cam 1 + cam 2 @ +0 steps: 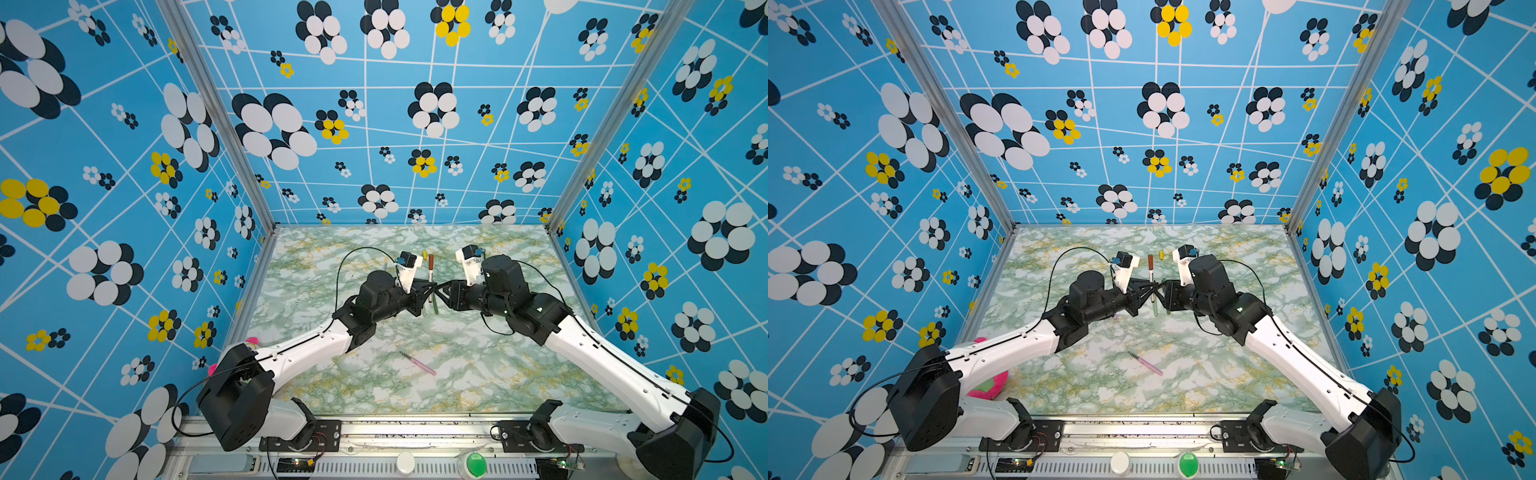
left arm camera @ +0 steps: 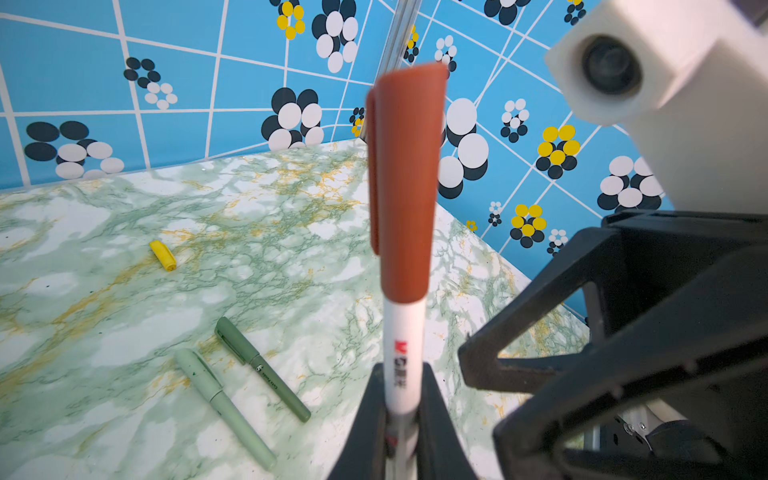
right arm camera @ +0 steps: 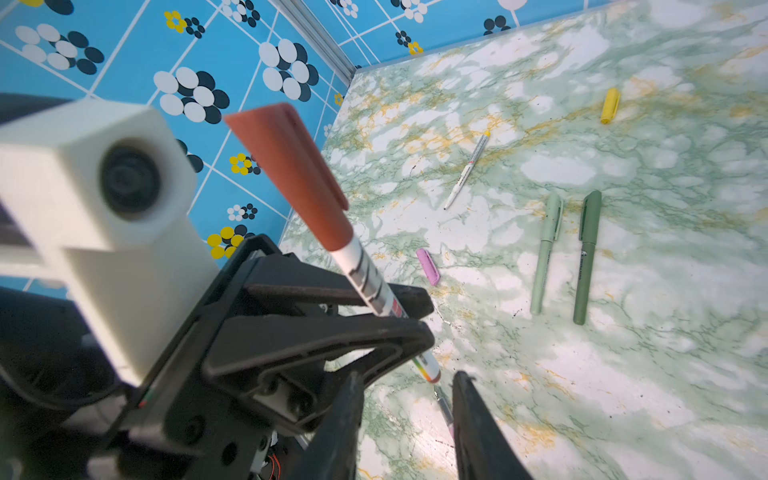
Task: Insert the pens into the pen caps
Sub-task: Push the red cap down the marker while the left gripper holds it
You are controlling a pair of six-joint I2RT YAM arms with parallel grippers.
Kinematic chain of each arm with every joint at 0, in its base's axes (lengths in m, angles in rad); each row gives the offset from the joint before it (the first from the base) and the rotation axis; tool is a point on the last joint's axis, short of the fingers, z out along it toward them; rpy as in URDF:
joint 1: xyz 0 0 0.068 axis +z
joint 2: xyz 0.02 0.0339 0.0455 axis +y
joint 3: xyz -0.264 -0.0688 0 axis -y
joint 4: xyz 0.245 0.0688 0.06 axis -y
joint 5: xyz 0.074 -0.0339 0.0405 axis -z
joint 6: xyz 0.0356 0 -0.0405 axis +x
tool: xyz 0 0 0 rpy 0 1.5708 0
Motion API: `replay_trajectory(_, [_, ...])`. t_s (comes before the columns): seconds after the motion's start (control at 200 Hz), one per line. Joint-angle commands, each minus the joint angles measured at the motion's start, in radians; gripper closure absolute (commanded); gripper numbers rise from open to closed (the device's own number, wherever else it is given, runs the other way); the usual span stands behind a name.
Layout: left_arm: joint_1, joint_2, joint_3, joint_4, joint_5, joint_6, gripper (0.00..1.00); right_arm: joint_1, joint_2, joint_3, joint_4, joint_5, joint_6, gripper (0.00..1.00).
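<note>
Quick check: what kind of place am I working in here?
Probably a robot test booth, not a home or office: blue flower-print walls on aluminium posts box in a marble-print table, and the left arm and right arm are mounted on a metal rail along its front.

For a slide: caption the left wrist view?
Left fingers grip brown-capped pen; pale green pen, dark green pen, yellow cap lie nearby.

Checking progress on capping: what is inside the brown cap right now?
The white pen enters the brown cap; its body sticks out of the cap's open end. The cap is opaque, so the tip and how deep it sits are hidden.
</note>
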Motion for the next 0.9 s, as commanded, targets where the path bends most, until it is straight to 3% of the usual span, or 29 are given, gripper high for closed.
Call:
replay_trajectory(0.0, [-0.01, -0.037, -0.004, -0.004, -0.004, -0.006, 1.0, 0.0, -0.044, 0.032, 0.007, 0.037, -0.037, 0.64])
replay_trajectory(0.455, [-0.027, -0.031, 0.029, -0.041, 0.029, -0.016, 1.0, 0.001, 0.04, 0.096, 0.038, 0.041, -0.072, 0.71])
replay_trajectory(0.895, [-0.033, -0.021, 0.046, -0.038, 0.033, -0.036, 1.0, 0.001, 0.083, 0.049, 0.093, 0.013, -0.049, 0.8])
